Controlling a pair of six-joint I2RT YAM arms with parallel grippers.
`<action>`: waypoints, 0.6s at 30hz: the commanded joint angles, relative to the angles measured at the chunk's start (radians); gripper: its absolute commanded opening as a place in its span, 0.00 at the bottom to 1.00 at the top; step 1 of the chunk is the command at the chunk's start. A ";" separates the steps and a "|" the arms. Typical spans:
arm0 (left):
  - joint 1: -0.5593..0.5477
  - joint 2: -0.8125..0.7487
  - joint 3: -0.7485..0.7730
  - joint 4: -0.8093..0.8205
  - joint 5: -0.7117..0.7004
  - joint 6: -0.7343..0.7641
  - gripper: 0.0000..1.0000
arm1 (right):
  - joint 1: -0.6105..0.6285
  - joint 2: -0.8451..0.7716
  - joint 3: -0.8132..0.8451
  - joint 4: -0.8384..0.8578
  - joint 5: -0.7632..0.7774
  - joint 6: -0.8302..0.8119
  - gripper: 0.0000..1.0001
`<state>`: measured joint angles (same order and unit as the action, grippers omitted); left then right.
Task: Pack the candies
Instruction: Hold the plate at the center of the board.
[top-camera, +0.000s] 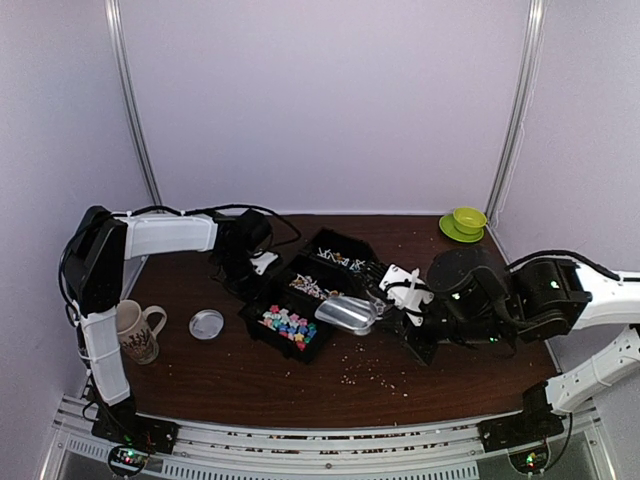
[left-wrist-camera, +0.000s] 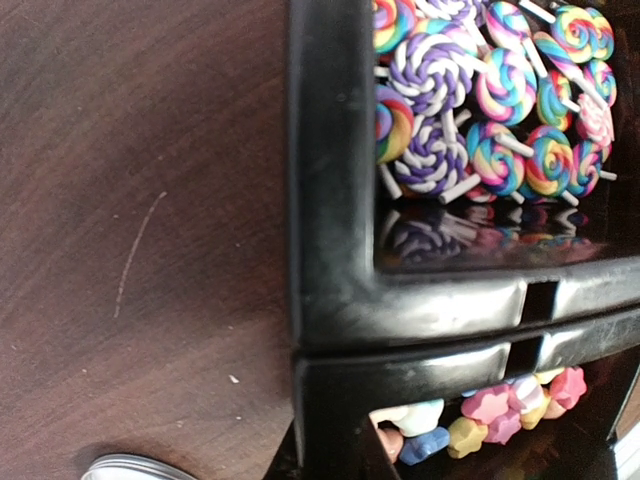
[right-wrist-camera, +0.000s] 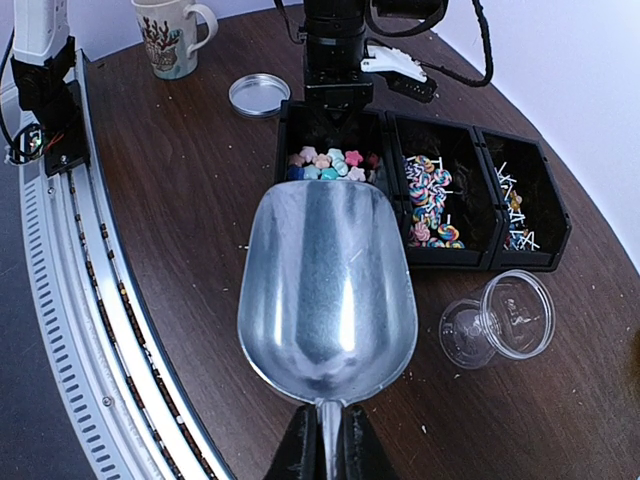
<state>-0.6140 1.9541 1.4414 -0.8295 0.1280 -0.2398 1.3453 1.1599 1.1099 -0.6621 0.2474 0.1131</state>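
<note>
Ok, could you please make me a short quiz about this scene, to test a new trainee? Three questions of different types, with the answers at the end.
1. True or false: the scoop in the right gripper is full of candies.
2. What lies in the middle one of the black bins? A. nuts B. swirl lollipops C. coins
3. How many black bins stand in the row?

Key: 1. False, the scoop is empty. 2. B. 3. Three.
</note>
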 joint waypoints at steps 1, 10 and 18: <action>0.002 -0.042 -0.051 0.022 0.081 -0.044 0.00 | -0.004 0.015 0.040 -0.020 -0.006 -0.008 0.00; 0.008 -0.056 -0.134 0.080 0.110 -0.105 0.00 | -0.003 0.052 0.092 -0.062 -0.016 -0.013 0.00; 0.008 -0.025 -0.070 0.005 -0.022 -0.100 0.00 | -0.004 0.065 0.087 -0.050 -0.025 -0.018 0.00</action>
<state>-0.6106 1.8950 1.3449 -0.7582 0.1799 -0.3252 1.3453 1.2190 1.1778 -0.7158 0.2302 0.1009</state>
